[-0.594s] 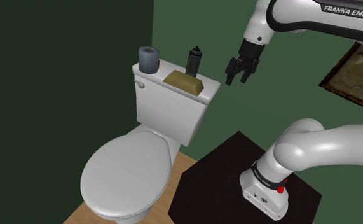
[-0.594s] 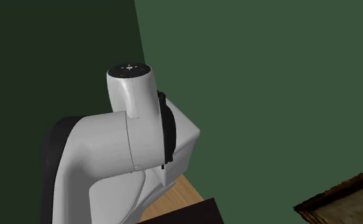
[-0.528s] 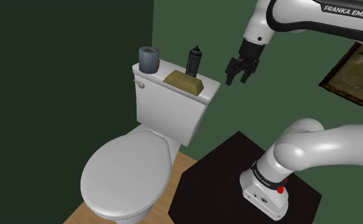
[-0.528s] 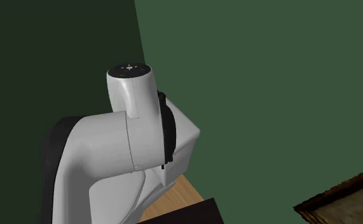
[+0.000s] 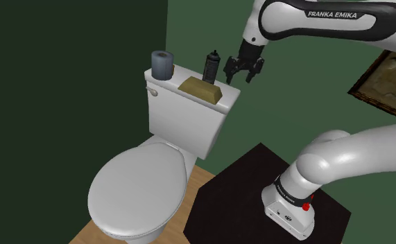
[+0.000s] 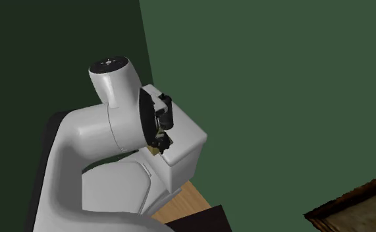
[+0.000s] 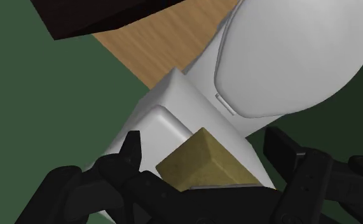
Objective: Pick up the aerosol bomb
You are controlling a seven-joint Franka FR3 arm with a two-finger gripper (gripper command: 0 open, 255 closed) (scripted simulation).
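Gripper (image 5: 241, 72) moved in from the shoulder view's right, now just beside aerosol can (image 5: 211, 67) on tank (image 5: 189, 118); fingers (image 7: 281, 147) apart; can likely light, rigid, slick; grip mid-body.

The white arm (image 6: 107, 135) bulks across the foreground, and its black hand (image 6: 162, 130) hangs close over the white toilet tank (image 6: 189, 140). Green walls (image 6: 278, 86) stand behind. Lower down are a strip of wooden floor (image 6: 180, 203) and a picture frame's corner (image 6: 351, 203).
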